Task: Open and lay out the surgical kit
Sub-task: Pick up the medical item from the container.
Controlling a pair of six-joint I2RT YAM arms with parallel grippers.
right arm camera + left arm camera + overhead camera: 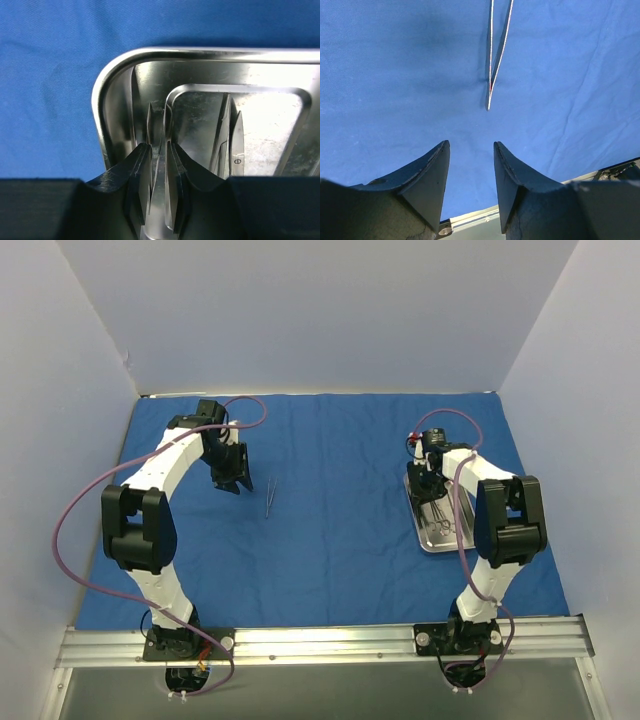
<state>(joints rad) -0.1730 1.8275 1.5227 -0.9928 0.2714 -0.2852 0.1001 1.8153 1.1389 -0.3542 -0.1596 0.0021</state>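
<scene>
The royal-blue cloth (340,440) lies spread flat over the table. A pair of thin silver tweezers (270,497) rests on it, and in the left wrist view these tweezers (495,55) lie just ahead of my left gripper (470,145), which stands open and empty above the cloth (395,75). At the right, the steel tray (430,542) holds silver instruments (445,523). My right gripper (428,485) reaches into the tray's (115,65) far left corner. There the right gripper (159,146) is slightly open around a thin silver instrument (159,175). Scissors (235,145) lie beside it.
White walls enclose the table on three sides. An aluminium rail (320,640) runs along the near edge under both arm bases. Purple cables (70,530) loop off each arm. The tray sits near the cloth's right edge.
</scene>
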